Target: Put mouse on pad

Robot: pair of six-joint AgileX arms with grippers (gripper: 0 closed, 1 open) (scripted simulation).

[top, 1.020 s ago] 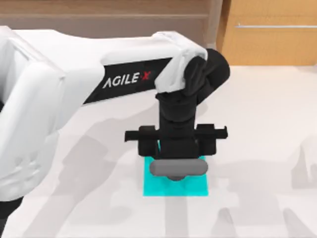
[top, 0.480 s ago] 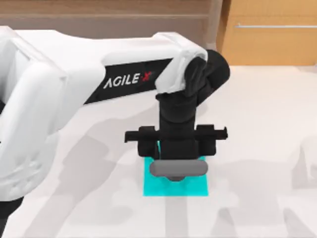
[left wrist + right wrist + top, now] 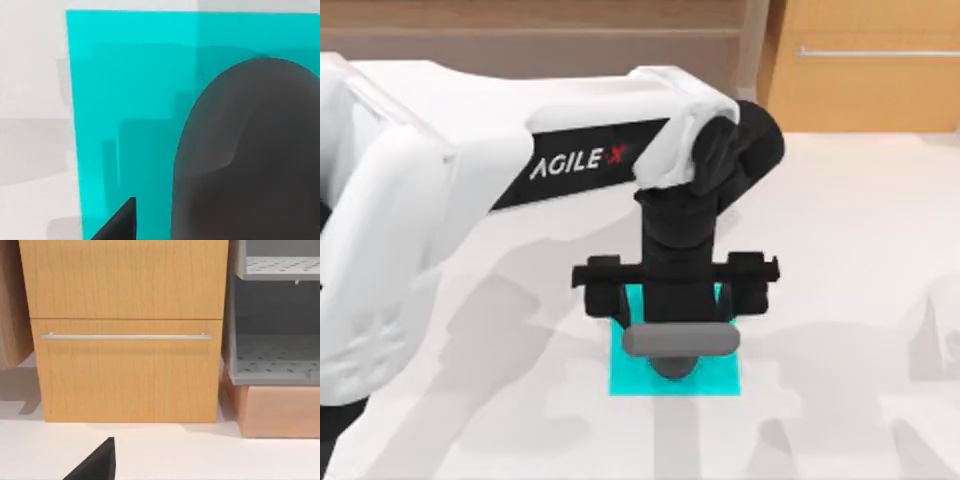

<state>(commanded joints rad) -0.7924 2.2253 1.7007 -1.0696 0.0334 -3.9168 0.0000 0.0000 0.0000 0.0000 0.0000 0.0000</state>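
Observation:
The grey mouse [image 3: 680,340] lies front to back on the cyan pad [image 3: 625,375] in the middle of the white table. My left gripper [image 3: 677,303] hangs straight over it, open, with its black fingers [image 3: 603,292] spread wider than the mouse is wide. In the left wrist view the mouse [image 3: 250,150] rests on the pad [image 3: 130,90], and one black fingertip [image 3: 120,222] stands apart from it. A black part of my right gripper [image 3: 95,465] shows in the right wrist view, above bare table.
A wooden cabinet with a metal handle [image 3: 865,60] stands at the back right. In the right wrist view the cabinet [image 3: 125,335] stands next to a grey shelf unit [image 3: 275,330]. White table surface [image 3: 850,300] lies around the pad.
My left gripper's fingers have spread wider. The mouse has come down onto the pad.

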